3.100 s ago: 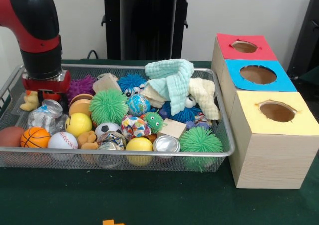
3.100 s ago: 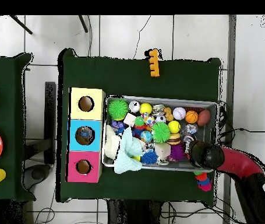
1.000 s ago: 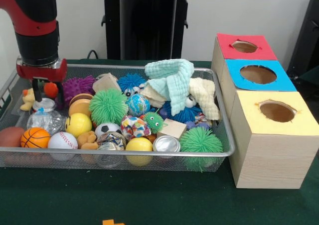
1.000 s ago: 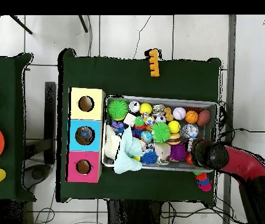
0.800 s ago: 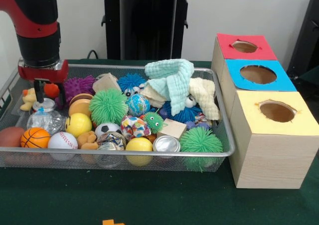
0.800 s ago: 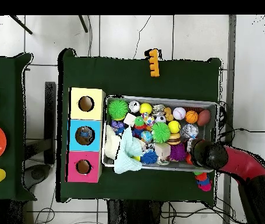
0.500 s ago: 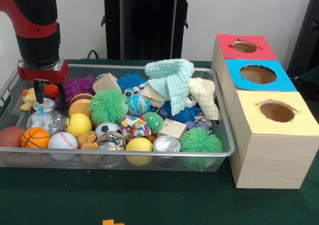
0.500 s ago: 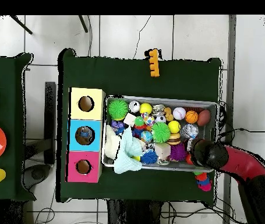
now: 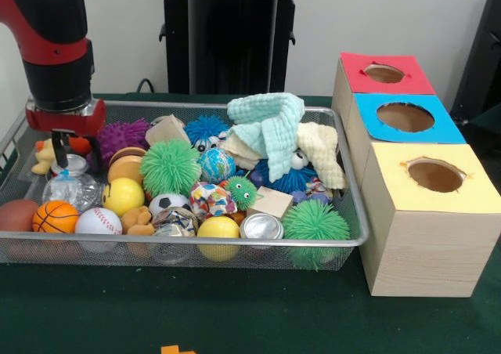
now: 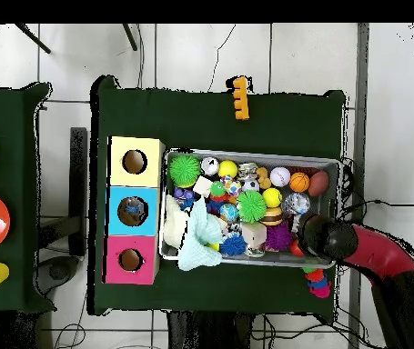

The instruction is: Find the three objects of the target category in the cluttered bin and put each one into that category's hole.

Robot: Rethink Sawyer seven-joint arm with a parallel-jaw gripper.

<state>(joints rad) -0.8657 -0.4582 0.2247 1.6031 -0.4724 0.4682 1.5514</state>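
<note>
Hand (image 9: pixel 69 145) at the bin's (image 9: pixel 354 213) far left corner, fingers open in front of a small orange-red ball (image 9: pixel 79 143) (partly hidden), held just above a crinkled plastic piece (image 9: pixel 69 183), beside a purple spiky ball (image 9: pixel 124 135).

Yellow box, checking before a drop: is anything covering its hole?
No, the yellow box shows an open, uncovered round hole on top.

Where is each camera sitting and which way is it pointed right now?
Front view: sits low across the table, facing the wire bin and the three boxes; the arm comes down at upper left, gripper open and empty in front of a small orange ball.
Overhead view: looks straight down on the table; the arm enters from lower right.
Both show the bin, boxes and arm.
</note>
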